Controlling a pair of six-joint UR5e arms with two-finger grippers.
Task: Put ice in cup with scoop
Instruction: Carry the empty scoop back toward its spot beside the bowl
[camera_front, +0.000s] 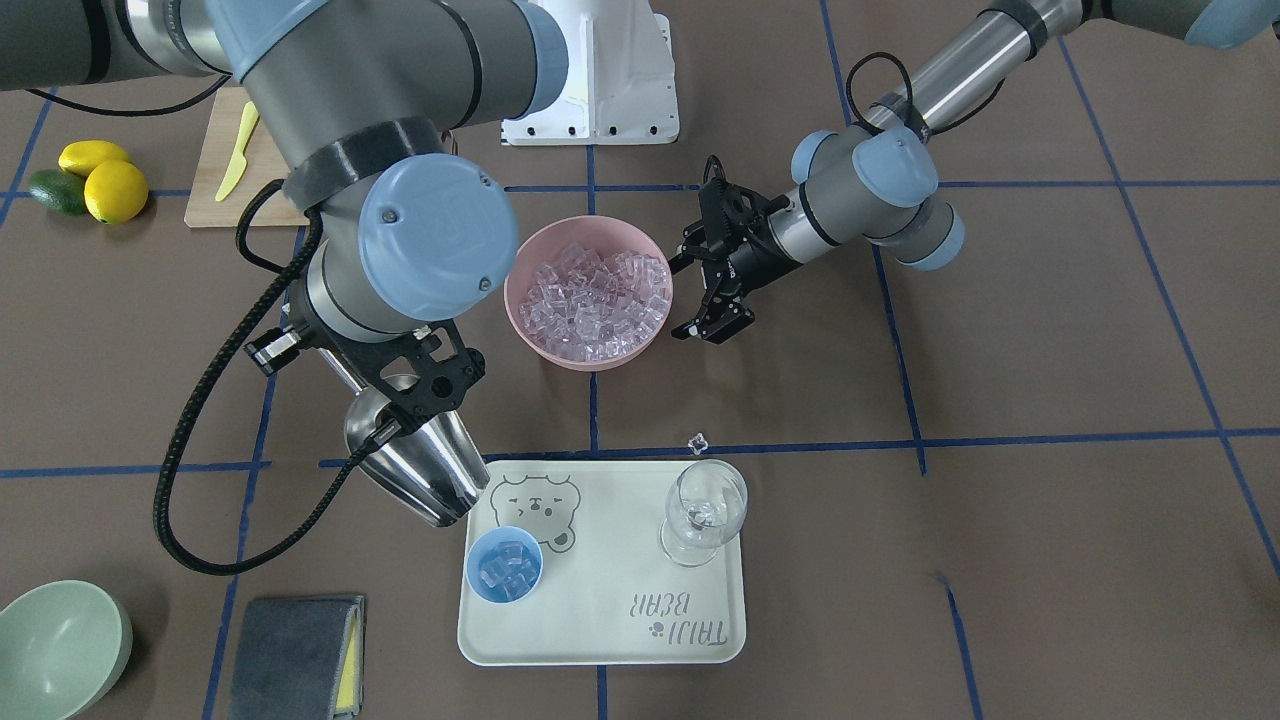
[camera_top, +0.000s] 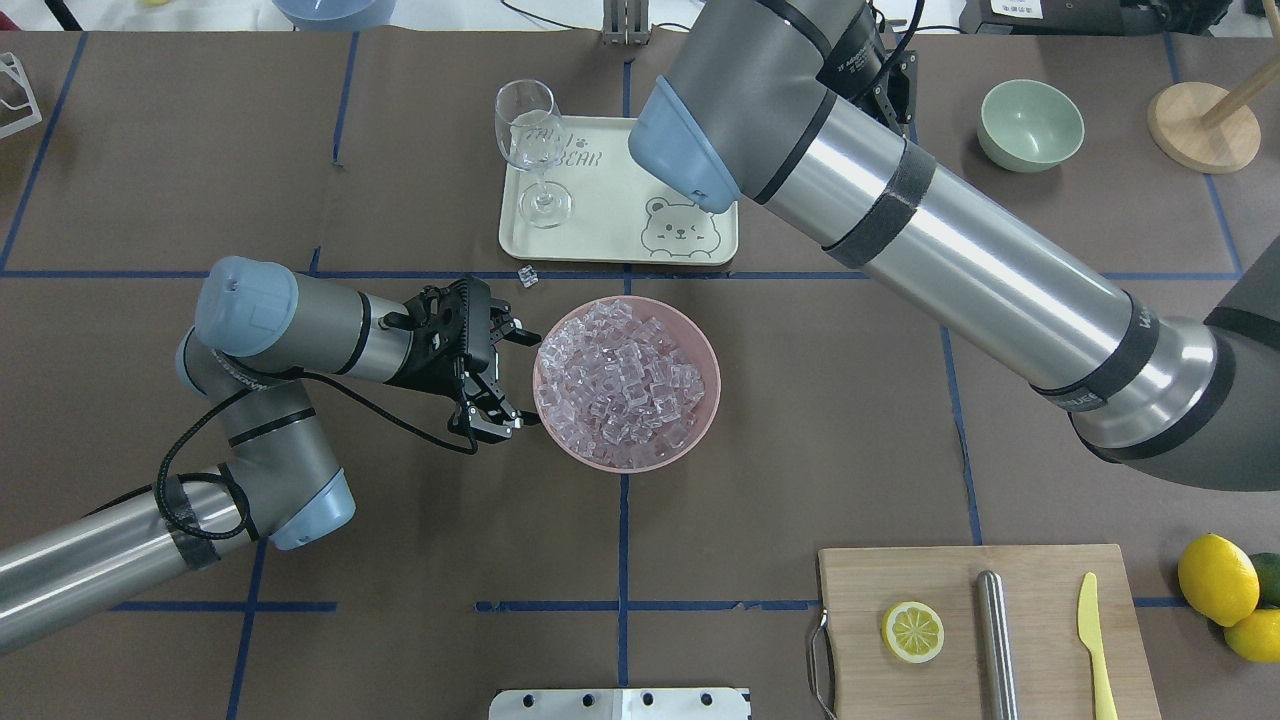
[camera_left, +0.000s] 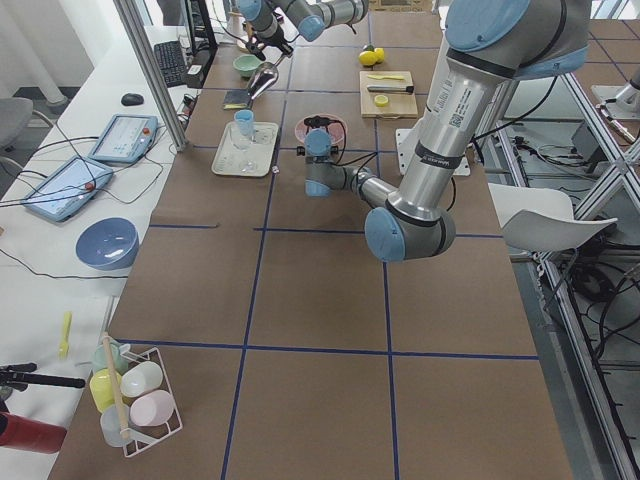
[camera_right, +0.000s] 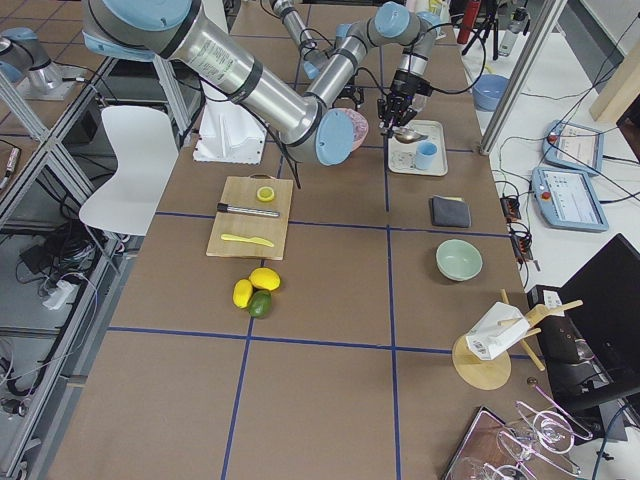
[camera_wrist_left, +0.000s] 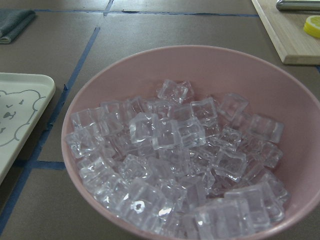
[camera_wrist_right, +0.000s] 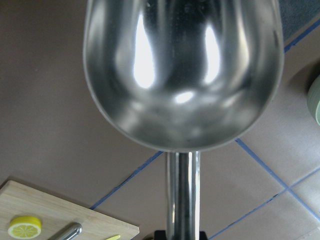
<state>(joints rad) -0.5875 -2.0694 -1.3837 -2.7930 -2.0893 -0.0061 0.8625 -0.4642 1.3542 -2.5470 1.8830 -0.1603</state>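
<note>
Just beside the cup (camera_front: 472, 585), which sits on the tray (camera_front: 600, 610) holding some ice (camera_front: 508, 565), we note the right gripper (camera_front: 405, 400) clamped on the empty scoop (camera_front: 425, 470) (left gripper (camera_top: 516, 380) spread by the bowl (camera_front: 520, 270)), and we advise centring the next pour over the cup.

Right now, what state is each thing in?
scoop: empty, held by right gripper.
right gripper: shut on scoop.
left gripper: open, empty, beside bowl.
cup: upright on tray, holds some ice.
bowl: heaped with ice.
glass: upright on tray.
</note>
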